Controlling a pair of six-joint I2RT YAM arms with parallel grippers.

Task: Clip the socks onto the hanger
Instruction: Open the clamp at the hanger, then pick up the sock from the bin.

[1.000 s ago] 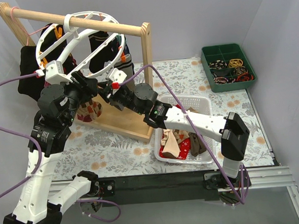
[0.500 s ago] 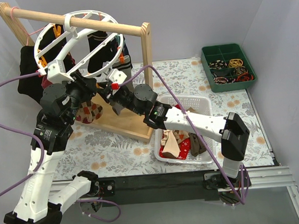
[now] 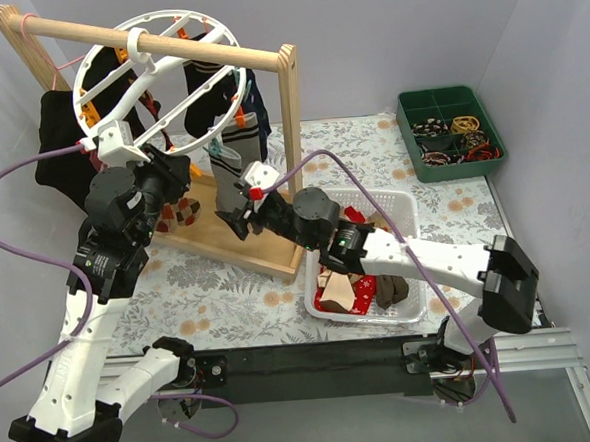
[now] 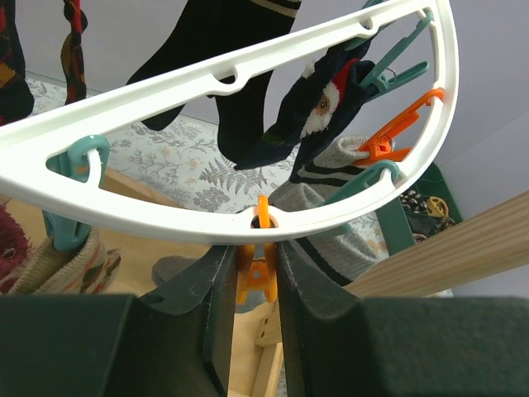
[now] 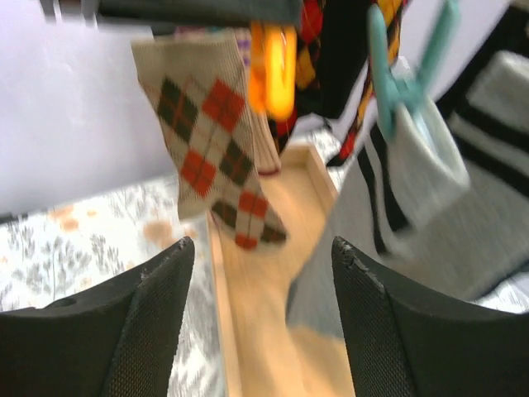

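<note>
The white ring hanger (image 3: 136, 45) hangs tilted from the wooden rail. My left gripper (image 3: 172, 173) is at its lower rim (image 4: 165, 219), shut on an orange clothespin (image 4: 259, 277) that dangles there. A grey striped sock (image 3: 233, 160) hangs from a teal clothespin (image 5: 395, 70), with dark socks (image 4: 240, 74) beside it. A tan diamond-patterned sock (image 5: 219, 141) hangs from another teal clothespin (image 5: 273, 66). My right gripper (image 3: 233, 217) is open and empty, just below these socks (image 5: 264, 273). More socks (image 3: 354, 282) lie in a white basket (image 3: 399, 207).
The wooden rail stand (image 3: 289, 91) has a flat base (image 5: 273, 314) right under my right gripper. A large black garment (image 3: 57, 135) hangs at the rail's left end. A green tray (image 3: 448, 101) of small items sits at the far right.
My right gripper has drawn back down and to the right, away from the hanger, and is open. The hanger has tilted upward, and the grey striped sock now hangs from it.
</note>
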